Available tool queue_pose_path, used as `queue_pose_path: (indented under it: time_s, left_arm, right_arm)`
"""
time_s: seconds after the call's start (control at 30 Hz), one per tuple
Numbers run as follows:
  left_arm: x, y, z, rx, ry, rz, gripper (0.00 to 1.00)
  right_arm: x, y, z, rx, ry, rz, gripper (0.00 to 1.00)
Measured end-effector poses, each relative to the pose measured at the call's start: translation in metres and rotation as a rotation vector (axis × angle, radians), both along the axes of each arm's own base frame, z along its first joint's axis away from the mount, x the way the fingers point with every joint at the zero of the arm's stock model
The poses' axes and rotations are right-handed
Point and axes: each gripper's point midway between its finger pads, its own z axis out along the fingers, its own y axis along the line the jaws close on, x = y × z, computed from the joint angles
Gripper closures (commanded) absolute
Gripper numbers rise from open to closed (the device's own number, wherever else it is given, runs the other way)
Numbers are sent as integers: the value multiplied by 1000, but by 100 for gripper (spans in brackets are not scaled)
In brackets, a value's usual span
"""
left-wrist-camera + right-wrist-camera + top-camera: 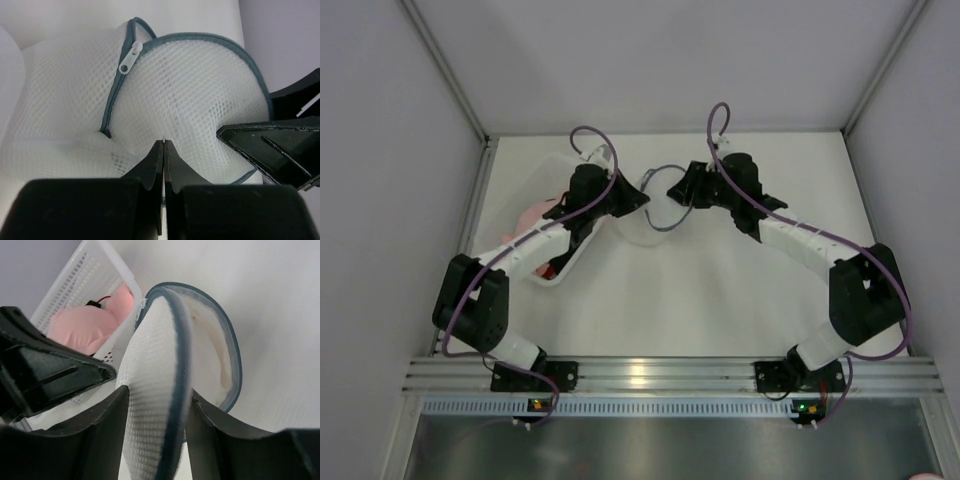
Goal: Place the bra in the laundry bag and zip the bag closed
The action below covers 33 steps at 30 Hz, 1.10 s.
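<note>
The laundry bag point(658, 216), a round white mesh pouch with a dark rim, lies between my two grippers. In the left wrist view the laundry bag point(190, 95) fills the frame and its zipper pull point(127, 59) sits on the rim at the upper left. My left gripper point(164, 143) is shut, pinching a bit of the mesh at its tips. My right gripper point(157, 395) is partly open around the raised upper half of the laundry bag point(155, 350), rim included. Only white mesh shows inside the lower half. The bag stands open.
A clear plastic bin point(552, 170) stands at the left behind the left arm; it shows in the right wrist view point(95, 275) holding a pink cloth point(82, 322) and a black-and-red item point(97, 302). The right gripper's finger point(272, 145) reaches into the left wrist view.
</note>
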Motion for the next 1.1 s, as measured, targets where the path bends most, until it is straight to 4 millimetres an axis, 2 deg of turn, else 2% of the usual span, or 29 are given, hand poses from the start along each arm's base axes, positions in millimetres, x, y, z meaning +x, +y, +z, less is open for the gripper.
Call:
queue_pose_path:
  time_s: [0.17,0.2,0.4,0.67,0.93,1.1]
  left_arm:
    - [-9,15,5,26,-4,37,100]
    - [-12,19,4,36,-2,46,100]
    - [-23,41,-8,87,20,96,100]
    - [-14,75,-4,129,-10,156,100]
    - [-16,101,-4,185,-25,182,100]
    - [-16,100,-17,208,-3,148,100]
  right_arm:
    - [1,-9,-9,-45,12,-23,29]
    - [0,-11,-11,-55,19,-25,23]
    - [0,-20,-23,-112,36,-49,21]
    - [-6,-32,-48,-166,73,-75,21]
    - [-2,-35,-42,-190,32,-71,23]
    - [0,-21,-24,-148,-50,20,24]
